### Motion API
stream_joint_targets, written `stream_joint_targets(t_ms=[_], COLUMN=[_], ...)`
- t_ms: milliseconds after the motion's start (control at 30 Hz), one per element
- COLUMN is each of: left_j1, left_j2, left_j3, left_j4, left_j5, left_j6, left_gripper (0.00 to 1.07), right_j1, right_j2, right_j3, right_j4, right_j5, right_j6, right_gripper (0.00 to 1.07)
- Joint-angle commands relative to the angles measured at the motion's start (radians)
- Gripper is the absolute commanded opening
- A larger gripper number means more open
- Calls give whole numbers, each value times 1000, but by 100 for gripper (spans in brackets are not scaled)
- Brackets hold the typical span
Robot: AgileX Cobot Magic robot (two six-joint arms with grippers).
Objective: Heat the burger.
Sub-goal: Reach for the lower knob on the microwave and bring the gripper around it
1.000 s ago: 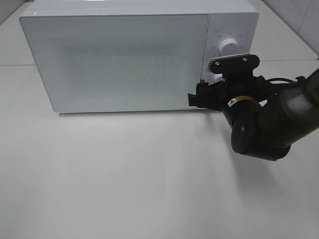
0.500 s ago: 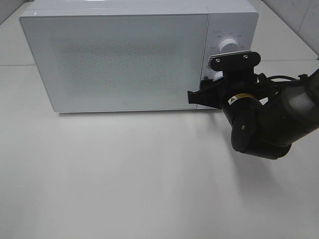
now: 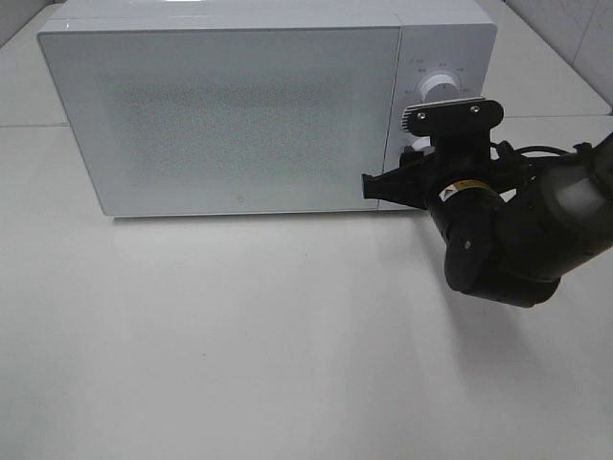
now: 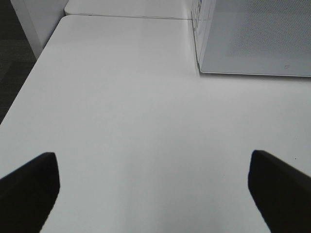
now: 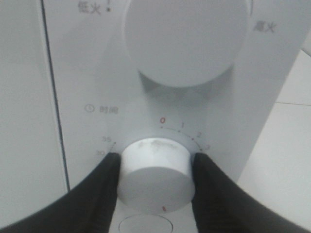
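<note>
White timer knob (image 5: 154,175) on the microwave (image 3: 230,105) is pinched between the right end effector's (image 5: 155,170) black fingers (image 5: 103,190).

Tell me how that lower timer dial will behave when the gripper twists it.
The lower dial looks like smooth, round white plastic, so the fingers pinching its sides may slip. It seems rigid, unlikely to deform. The microwave is bulky and sits flat on the table, so it probably won't shift.

White table (image 3: 239,335) under soft, even light — a seam (image 3: 29,125) crosses it near the back. A pale tiled wall (image 3: 575,34) stands behind, with dark floor (image 4: 12,73) beside the table.
</note>
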Motion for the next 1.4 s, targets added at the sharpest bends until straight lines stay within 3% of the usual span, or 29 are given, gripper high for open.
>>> stream_joint_targets(t_ms=[33, 133, 367, 433, 533, 867, 1400], left_j1=[2, 2, 2, 2, 2, 2, 2], left_j2=[-13, -13, -13, -13, -13, -13, -13], left_j3=[1, 1, 1, 1, 1, 1, 1], left_j4=[-5, -5, -5, -5, -5, -5, -5], left_j5=[-15, -15, -15, -15, -15, -15, -15], left_j6=[-4, -4, -4, -4, -4, -4, -4], left_gripper=[98, 98, 98, 98, 98, 98, 98], right_j1=[-8, -8, -8, -8, -8, -8, -8], right_j2=[-15, -15, -15, -15, -15, -15, -15], right_j3=[-28, -28, -28, -28, -28, -28, -28], right_j4=[-87, -120, -241, -247, -257, -257, -255], right_j5=[-69, -91, -164, -167, -173, -234, -290], right_j6=[110, 211, 764, 818, 1107, 1704, 1772], right_gripper=[0, 0, 0, 0, 1, 1, 6])
